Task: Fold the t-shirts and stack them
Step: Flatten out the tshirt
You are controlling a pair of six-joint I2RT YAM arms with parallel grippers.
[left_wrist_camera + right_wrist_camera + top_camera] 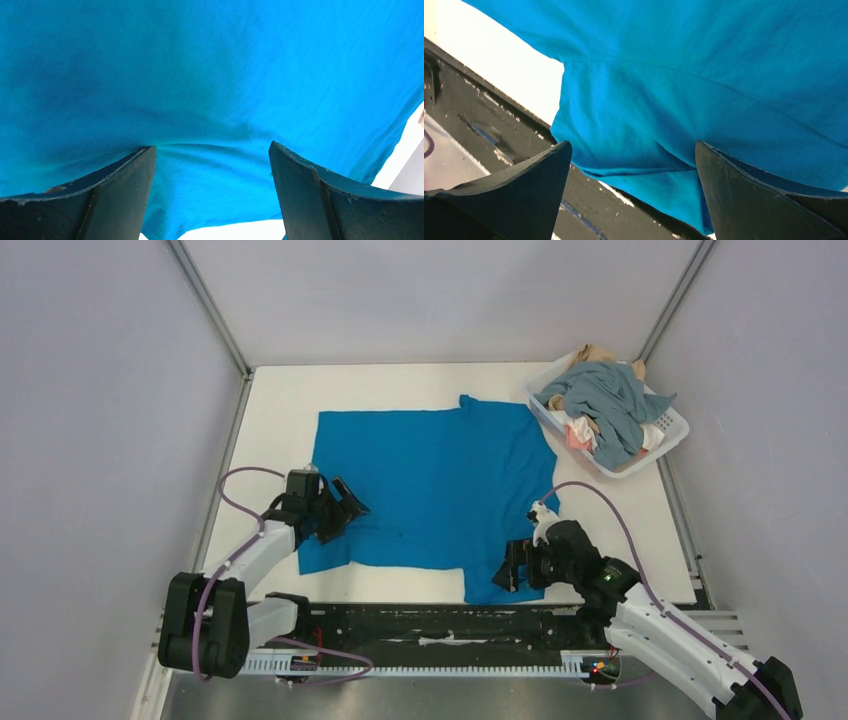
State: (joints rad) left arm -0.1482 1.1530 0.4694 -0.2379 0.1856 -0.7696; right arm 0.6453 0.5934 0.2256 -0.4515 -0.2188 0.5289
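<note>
Since the blue shirt (430, 490) lies spread flat on the table (280, 410), the fold looks not yet begun. Nearest, a black rail (440, 625) runs along the shirt's near side, and the shirt's near right sleeve (624, 125) droops over it. The right gripper (633, 145) hovers over that sleeve, jaws spread wide and pinching nothing. At the shirt's near left edge the left gripper (211, 150) sits low over the cloth, likewise released, its fingers (115, 190) straddling a soft ridge of fabric. The shirt should handle as light, limp cloth: it will drape, wrinkle and sag wherever it is unsupported, and probably slide easily on the smooth table, though it is in no way fragile. The best holds, I judge, are at its edges, such as the sleeve seam under the right gripper and the side hem under the left. Pinching both at once should lift one side evenly, not bunch it. Just beside the shirt's far right corner stands the basket (672, 430), heaped with the other shirts: a grey-blue shirt (610, 405) on top, a peach-pink one (578, 437) and a white one (655, 433) beneath it, and a tan one (597, 353) at the far side. No brand, label or writing can be read anywhere.
</note>
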